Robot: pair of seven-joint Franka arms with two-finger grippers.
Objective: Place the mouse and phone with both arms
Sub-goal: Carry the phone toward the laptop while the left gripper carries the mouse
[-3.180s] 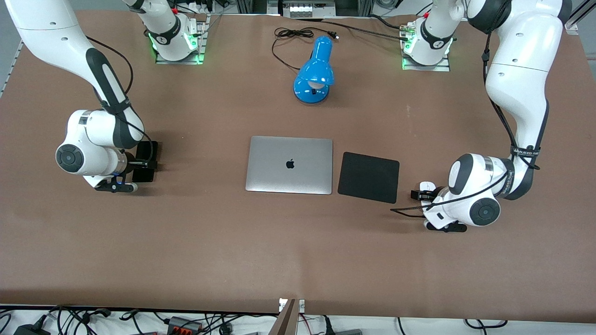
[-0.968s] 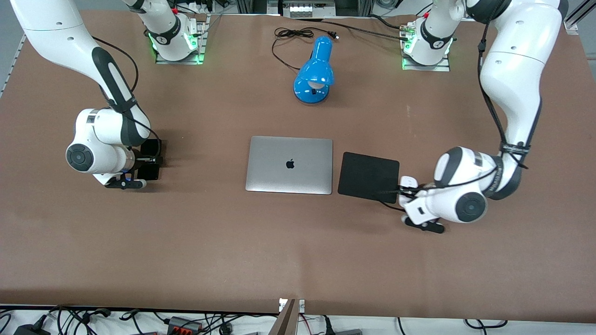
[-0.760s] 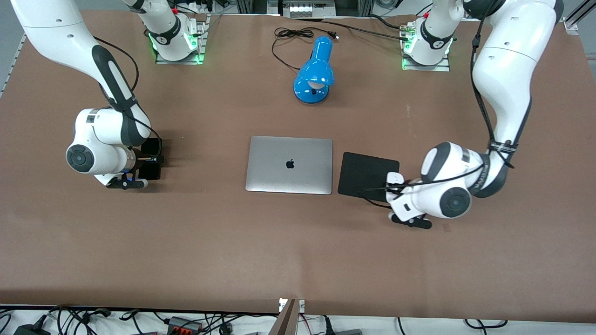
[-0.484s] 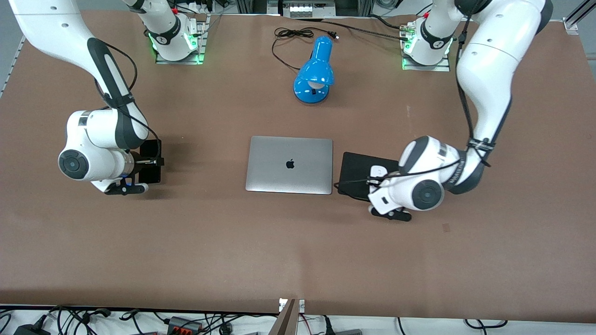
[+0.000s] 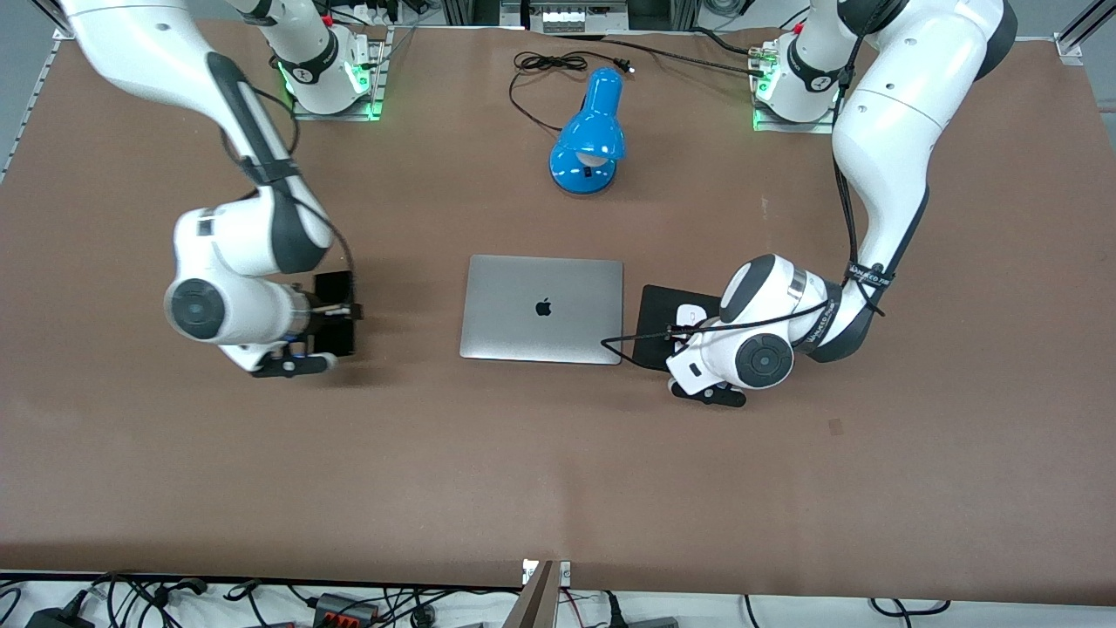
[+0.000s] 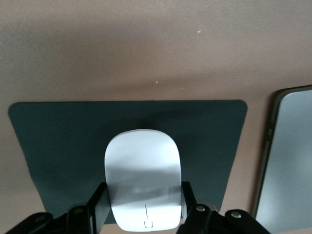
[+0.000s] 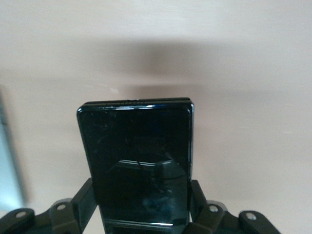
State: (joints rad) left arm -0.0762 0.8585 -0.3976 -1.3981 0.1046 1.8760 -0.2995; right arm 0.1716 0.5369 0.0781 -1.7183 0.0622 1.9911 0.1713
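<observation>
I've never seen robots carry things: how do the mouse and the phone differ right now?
The mouse is white and rounded; the phone is black, flat and rectangular. The left gripper holds the mouse over the black pad; the right gripper holds the phone over bare table. Both are gripped by their sides.

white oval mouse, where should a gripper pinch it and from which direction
Across its two long sides near the scroll-line end, coming in from above. The white oval mouse is narrow there with low flat flanks, while its top is domed and slick. The left gripper holds it this way now, a finger on each flank, over the black square pad.
</observation>
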